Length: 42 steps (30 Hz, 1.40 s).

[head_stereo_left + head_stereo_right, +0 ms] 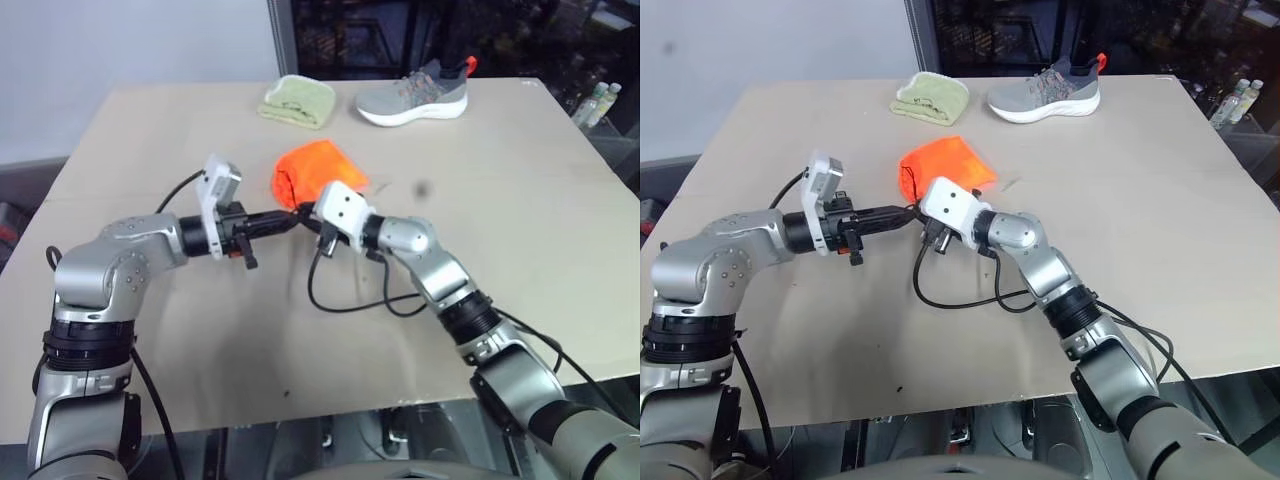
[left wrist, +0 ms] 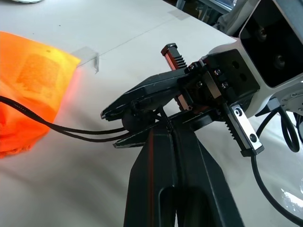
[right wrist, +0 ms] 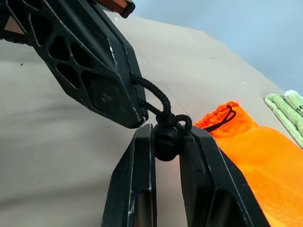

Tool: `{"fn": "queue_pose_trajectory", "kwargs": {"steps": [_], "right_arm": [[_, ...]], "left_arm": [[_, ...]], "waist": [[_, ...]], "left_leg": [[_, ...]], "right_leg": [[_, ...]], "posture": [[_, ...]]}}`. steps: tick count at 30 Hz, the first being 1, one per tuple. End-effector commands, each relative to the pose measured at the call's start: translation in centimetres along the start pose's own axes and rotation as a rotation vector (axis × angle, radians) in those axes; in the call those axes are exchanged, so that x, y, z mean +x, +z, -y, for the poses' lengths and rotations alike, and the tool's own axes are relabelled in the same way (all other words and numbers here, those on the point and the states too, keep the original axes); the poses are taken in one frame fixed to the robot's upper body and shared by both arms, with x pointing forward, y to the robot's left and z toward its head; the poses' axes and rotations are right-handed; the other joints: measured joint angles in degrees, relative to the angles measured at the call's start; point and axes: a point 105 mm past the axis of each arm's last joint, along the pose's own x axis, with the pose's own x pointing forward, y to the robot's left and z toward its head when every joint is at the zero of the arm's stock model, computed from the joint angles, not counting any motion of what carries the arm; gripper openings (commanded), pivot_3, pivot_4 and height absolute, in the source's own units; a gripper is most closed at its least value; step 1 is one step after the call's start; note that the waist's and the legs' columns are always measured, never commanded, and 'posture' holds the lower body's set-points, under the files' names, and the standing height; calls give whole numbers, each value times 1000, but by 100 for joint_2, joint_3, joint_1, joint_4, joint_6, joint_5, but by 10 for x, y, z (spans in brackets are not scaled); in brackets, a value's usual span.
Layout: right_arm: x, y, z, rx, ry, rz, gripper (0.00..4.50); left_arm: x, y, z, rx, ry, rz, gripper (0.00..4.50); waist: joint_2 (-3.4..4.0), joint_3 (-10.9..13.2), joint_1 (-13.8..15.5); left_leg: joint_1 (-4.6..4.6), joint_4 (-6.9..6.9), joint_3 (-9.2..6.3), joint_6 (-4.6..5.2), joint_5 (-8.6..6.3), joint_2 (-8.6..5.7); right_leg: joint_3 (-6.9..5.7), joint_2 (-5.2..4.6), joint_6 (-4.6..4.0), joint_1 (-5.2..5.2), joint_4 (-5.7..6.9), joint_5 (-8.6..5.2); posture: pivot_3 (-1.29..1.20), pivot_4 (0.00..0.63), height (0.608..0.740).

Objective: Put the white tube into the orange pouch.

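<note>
Orange pouch (image 1: 318, 170) is seen near the table centre, slightly left, lying on a matte beige tabletop (image 1: 180, 130) w/ a flat, board-like surface. Fabric is bright orange, thin & crumpled, bunched into a soft lump rather than laid flat; the mouth is gathered into small puckers where the cord runs through. A faint printed patch is visible on one face in the left wrist view. White tube can't be made out in any view; whether it is inside the pouch cannot be told.

A thin black braided drawstring cord (image 2: 71, 130) is led from the pouch's near-left edge to the two grippers, which meet just near of the pouch. The cord ends at a small round black cord stopper (image 3: 165, 139), smooth & bead-like.

Left gripper (image 1: 283, 219): fingers fully closed, cord pinched between the hard black plastic tips, beside the stopper. Right gripper (image 3: 166, 142): fingers narrow, stopper clamped between the two flat inner faces. The two fingertip sets are touching or nearly so.

Both wrists carry white boxy camera housings; the arms are silver-grey metal w/ black ribbed joints & loose black cables.

At the far edge: a light green folded cloth (image 1: 297, 101), soft & terry-like, at far left-centre; a grey knit shoe (image 1: 415, 95) w/ white sole & orange heel tab just right of it. Small pale bottles (image 1: 597, 103) are seen off the far-right corner.
</note>
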Motion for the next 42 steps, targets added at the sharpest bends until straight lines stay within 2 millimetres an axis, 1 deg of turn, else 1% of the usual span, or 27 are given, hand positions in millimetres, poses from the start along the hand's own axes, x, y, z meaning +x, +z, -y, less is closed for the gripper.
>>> {"fn": "queue_pose_trajectory", "kwargs": {"steps": [1, 3, 6, 9, 11, 15, 18, 21, 24, 28, 31, 32, 33, 35, 36, 37, 38, 39, 40, 41, 42], "right_arm": [[0, 12, 12, -7, -52, 43, 216], [0, 9, 17, -1, -77, 33, 216], [0, 6, 26, 20, -117, 24, 216], [-2, 1, 36, 28, -152, 13, 216], [-2, 0, 42, 33, -175, 9, 216], [-2, -11, 53, 45, -227, -34, 216], [-2, -17, 61, 53, -268, -55, 216], [-5, -23, 68, 49, -306, -78, 216], [-11, -32, 74, 43, -342, -116, 215], [-19, -41, 75, 26, -355, -148, 215], [-33, -49, 67, 32, -302, -174, 215], [-39, -49, 65, 35, -294, -172, 715], [-45, -48, 63, 34, -288, -171, 1015], [-58, -49, 52, 17, -250, -192, 1818], [-65, -49, 46, 16, -233, -202, 2477], [-74, -49, 40, 23, -224, -208, 2658], [-82, -48, 35, 35, -215, -211, 3231], [-93, -46, 29, 47, -205, -219, 3639], [-107, -46, 23, 56, -202, -233, 3639], [-118, -45, 18, 59, -202, -249, 3696], [-132, -45, 13, 61, -207, -270, 3696]], "left_arm": [[1, 39, 21, 95, -75, 86, 0], [5, 55, 34, 112, -138, 115, 0], [6, 77, 53, 122, -233, 151, 0], [4, 99, 62, 122, -279, 195, 0], [3, 113, 62, 113, -278, 245, 0], [-4, 152, 61, 84, -287, 384, 0], [-11, 176, 54, 53, -269, 474, 0], [-13, 190, 47, 35, -243, 530, 0], [-11, 196, 39, 42, -205, 554, 0], [-8, 193, 31, 41, -165, 556, 0], [1, 179, 34, 36, -181, 508, 0], [5, 170, 36, 36, -189, 478, 0], [9, 162, 38, 42, -190, 454, 0], [15, 145, 40, 40, -185, 414, 0], [17, 138, 40, 38, -176, 399, 0], [20, 124, 38, 61, -144, 361, 0], [22, 111, 36, 77, -122, 325, 0], [22, 95, 33, 78, -95, 287, 0], [19, 77, 27, 72, -54, 245, 0], [14, 62, 25, 61, -39, 214, 581], [7, 47, 23, 53, -14, 179, 796]], "waist": [[0, 0, 13], [-1, 0, 23], [0, 0, 10], [0, 1, -16], [-2, 1, 5], [-2, 2, -1], [-1, 2, -4], [-1, 2, -15], [-1, 2, -27], [-1, 2, -42], [-1, 2, -42], [-1, 2, -42], [-1, 2, -43], [0, 2, -33], [-1, 2, -36], [0, 3, -38], [1, 3, -37], [3, 3, -45], [12, 0, -62], [11, 0, -81], [11, 0, -89]], "left_leg": [[-1, 0, -2, 0, 0, 0], [-4, 1, -5, 0, 0, -2], [-3, 1, -3, 0, 0, -4], [5, -2, -2, -2, 1, -1], [4, -3, -4, -4, 3, 0], [0, -1, -7, -3, 3, -6], [1, 0, -9, -4, 4, -5], [3, -3, -7, -5, 4, -5], [-1, -5, -6, -5, 4, -5], [-2, -5, -6, -5, 4, -7], [-2, -5, -7, -5, 4, -7], [-2, -5, -7, -5, 4, -6], [0, -6, -6, -5, 4, -7], [-1, -9, -7, -5, 4, -8], [-2, -10, -7, -5, 4, -8], [-3, -9, -7, -5, 4, -7], [-5, -8, -7, -5, 4, -7], [4, -10, -5, -5, 4, -7], [8, -12, -2, -5, 4, -6], [15, -18, 2, -6, 3, -5], [26, -22, 8, -6, 3, -3]], "right_leg": [[-1, 0, 0, 0, 0, 0], [-4, -2, 0, 0, -1, 0], [0, -3, 0, 1, 0, 0], [3, 2, 1, 2, 3, 0], [1, 3, 0, 2, 2, 0], [1, -1, 0, 2, 0, 1], [-2, 0, 1, 3, 3, 1], [0, 1, 1, 3, 3, 1], [-1, 1, 0, 1, 0, 1], [-1, 0, -1, 1, -1, 2], [-2, -1, -1, 2, -1, 2], [-1, -1, -1, 2, -1, 2], [2, -2, -1, 3, -1, 2], [3, -3, -1, 4, -2, 2], [4, -4, -1, 3, -4, 2], [5, -3, -1, 3, -3, 2], [3, -2, -1, 0, -3, 2], [6, -2, -1, 4, -1, 1], [10, -1, -1, 4, 1, 1], [17, -1, -1, 5, 0, 1], [21, 1, -1, 12, 2, 0]], "posture": [[0, 150, 740], [0, 150, 740], [0, 150, 740], [0, 150, 740], [0, 150, 740], [0, 150, 740], [0, 150, 740], [0, 150, 740], [0, 150, 740], [0, 150, 740], [0, 150, 740], [0, 150, 740], [0, 150, 740], [0, 150, 740], [0, 150, 740], [0, 150, 740], [0, 150, 740], [0, 150, 740], [0, 150, 740], [0, 150, 740], [0, 150, 740]]}}
